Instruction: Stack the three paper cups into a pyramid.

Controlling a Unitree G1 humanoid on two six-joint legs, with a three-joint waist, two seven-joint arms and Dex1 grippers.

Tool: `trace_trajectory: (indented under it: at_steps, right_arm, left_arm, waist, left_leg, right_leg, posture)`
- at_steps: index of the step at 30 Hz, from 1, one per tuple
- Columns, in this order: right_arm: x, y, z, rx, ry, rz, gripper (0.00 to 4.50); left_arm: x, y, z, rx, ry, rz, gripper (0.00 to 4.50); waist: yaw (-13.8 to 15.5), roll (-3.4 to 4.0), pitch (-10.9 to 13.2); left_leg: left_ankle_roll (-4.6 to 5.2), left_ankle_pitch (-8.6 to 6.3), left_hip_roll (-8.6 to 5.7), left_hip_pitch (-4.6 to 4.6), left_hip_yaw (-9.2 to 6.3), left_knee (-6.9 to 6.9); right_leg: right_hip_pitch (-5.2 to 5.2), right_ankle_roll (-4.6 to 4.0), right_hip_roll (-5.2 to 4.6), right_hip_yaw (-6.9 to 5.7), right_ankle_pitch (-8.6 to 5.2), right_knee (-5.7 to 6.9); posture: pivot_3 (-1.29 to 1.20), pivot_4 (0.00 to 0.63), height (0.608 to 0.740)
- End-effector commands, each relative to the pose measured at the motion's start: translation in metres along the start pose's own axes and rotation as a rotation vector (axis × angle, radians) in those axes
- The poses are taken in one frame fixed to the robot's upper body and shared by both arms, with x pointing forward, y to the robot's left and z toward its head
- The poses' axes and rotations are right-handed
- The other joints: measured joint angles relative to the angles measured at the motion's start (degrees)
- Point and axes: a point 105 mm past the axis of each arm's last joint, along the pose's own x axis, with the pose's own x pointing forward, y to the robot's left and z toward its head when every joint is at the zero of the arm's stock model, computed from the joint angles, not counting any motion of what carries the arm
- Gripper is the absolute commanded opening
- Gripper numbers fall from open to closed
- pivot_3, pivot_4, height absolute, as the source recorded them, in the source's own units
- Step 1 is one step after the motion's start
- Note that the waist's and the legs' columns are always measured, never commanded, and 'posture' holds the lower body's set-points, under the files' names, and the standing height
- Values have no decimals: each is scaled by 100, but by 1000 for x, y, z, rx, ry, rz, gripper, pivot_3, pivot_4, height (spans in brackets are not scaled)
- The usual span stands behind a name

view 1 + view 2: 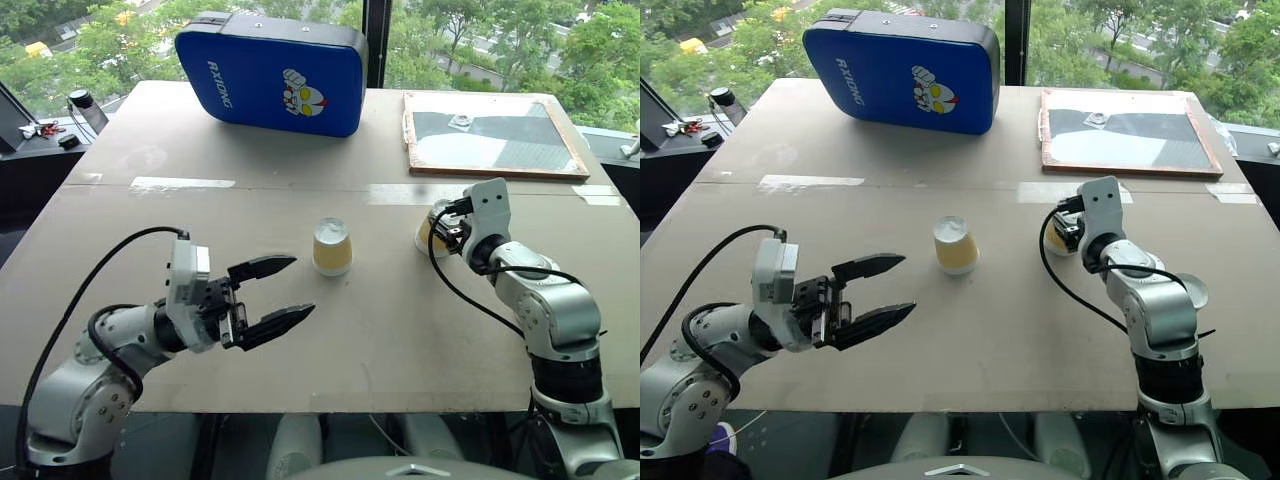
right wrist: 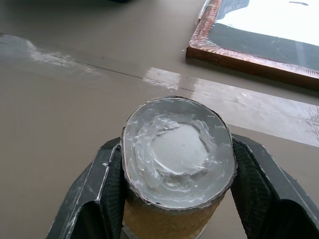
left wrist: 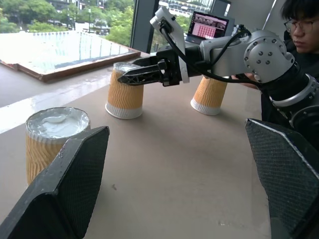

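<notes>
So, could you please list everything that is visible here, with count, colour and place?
cups: three, yellow-tan, upside down; one mid-table, one gripped, one past the right arm
pad: one, blue, table's far edge
board: one, wood-framed, far right of table
table: one, grey-brown
laptop: one, open, beyond the table
person: one, beside the table
left gripper: black, open, over the near side
right gripper: black, shut on a cup

Silver-grey jointed metal arms carry white wrist housings, looping black cables, and black tapered textured fingers [image 1: 262, 267].
</notes>
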Motion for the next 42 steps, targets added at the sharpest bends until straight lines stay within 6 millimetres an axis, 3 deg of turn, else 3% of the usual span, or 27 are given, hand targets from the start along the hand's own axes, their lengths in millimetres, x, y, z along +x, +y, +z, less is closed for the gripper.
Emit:
trace_trajectory:
  at_steps: [1,7,10,30,32,34,36,42]
  right_arm:
    - [-12,29,20,-84,-88,182,2139]
    - [-14,60,23,-163,-115,351,2139]
    - [-11,72,21,-199,-125,400,2139]
    - [9,92,13,-229,-98,469,2139]
    - [10,90,11,-239,-93,470,3228]
    - [7,87,14,-251,-109,457,3682]
    - [2,82,18,-262,-125,450,4444]
    - [-39,51,45,-274,-222,404,4444]
  left_arm:
    - [-17,-4,8,38,-49,-15,4500]
    - [-54,-6,-6,-41,26,24,4500]
    - [-62,-8,-10,-56,43,54,4500]
    - [-72,-11,-9,-67,39,101,4500]
    - [-72,-12,-9,-70,36,96,4500]
    - [-71,-13,-8,-74,30,87,4500]
    - [-68,-13,-6,-73,27,69,4500]
    - [-45,-12,2,-80,7,-31,4500]
  waist:
    - [-15,3,2]
    - [-37,3,2]
    - [-19,2,2]
    - [-14,1,2]
    - [-13,0,2]
    - [-13,1,2]
    - [-13,1,2]
    - [32,3,8]
  left_leg:
    - [0,0,1,1,-1,-3]
    - [0,0,3,1,-3,-6]
    - [1,0,3,0,-2,-5]
    - [1,0,4,-1,-2,-6]
    - [1,0,4,-1,-2,-6]
    - [1,0,4,-1,-2,-6]
    - [1,0,4,-2,-2,-6]
    - [1,-1,2,-7,-6,-6]
  right_leg:
    - [0,0,1,0,0,0]
    - [-7,-1,2,3,0,0]
    - [-8,-1,0,3,-1,-1]
    - [-11,-2,-1,1,-1,-1]
    - [-11,-2,-1,1,-1,-1]
    - [-11,-2,-1,2,-1,-1]
    - [-11,-2,-1,2,-1,-1]
    - [-10,-1,-4,-4,0,-4]
  posture:
    - [0,150,740]
    - [0,150,740]
    - [0,150,740]
    - [0,150,740]
    - [0,150,740]
    - [0,150,740]
    - [0,150,740]
    - [0,150,740]
